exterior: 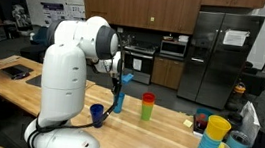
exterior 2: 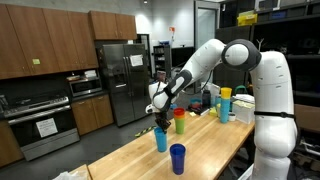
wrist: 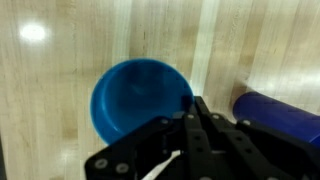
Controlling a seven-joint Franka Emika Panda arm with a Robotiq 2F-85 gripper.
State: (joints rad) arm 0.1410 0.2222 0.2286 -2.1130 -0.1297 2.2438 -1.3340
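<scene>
Blue cup: upright on the tabletop, rim offered upward
End effector: closed tight from above, pinching that rim's wall
Navy cup: just beside, clear of the grip

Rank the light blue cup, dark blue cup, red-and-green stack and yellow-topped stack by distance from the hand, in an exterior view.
1. Light blue cup, directly under the hand, gripped at its rim.
2. Dark blue cup and red-and-green stack, on opposite sides: too close to call.
3. Yellow-topped stack, well beyond the red-and-green stack.
</scene>
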